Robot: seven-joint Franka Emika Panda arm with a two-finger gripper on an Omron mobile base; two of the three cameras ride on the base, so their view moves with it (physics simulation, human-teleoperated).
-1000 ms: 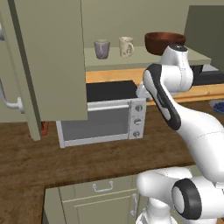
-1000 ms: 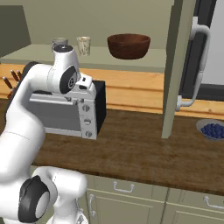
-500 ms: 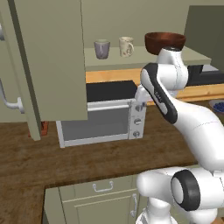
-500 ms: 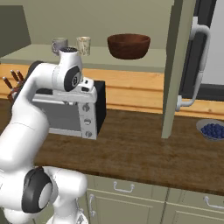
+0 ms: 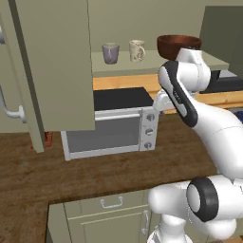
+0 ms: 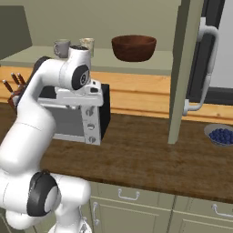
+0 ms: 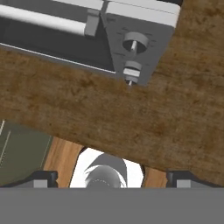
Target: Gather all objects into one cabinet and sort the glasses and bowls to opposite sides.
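On the open cabinet's shelf the grey mug and the cream patterned mug stand side by side at the left. The big dark brown bowl sits to their right. The right base view has the same row: grey mug, cream mug, bowl. The red cup is out of view. My gripper is open and holds nothing, its fingertips far apart. It hangs over the wood counter beside the toaster oven's knob panel, well below the shelf.
A silver toaster oven stands on the counter under the shelf. Open cabinet doors flank it, one at the left and one at the right. A bowl of blueberries sits far right, a knife block far left.
My arm's upper joints have swung slightly to the right, and the hand has sunk a little. The mugs and the bowl have not moved.
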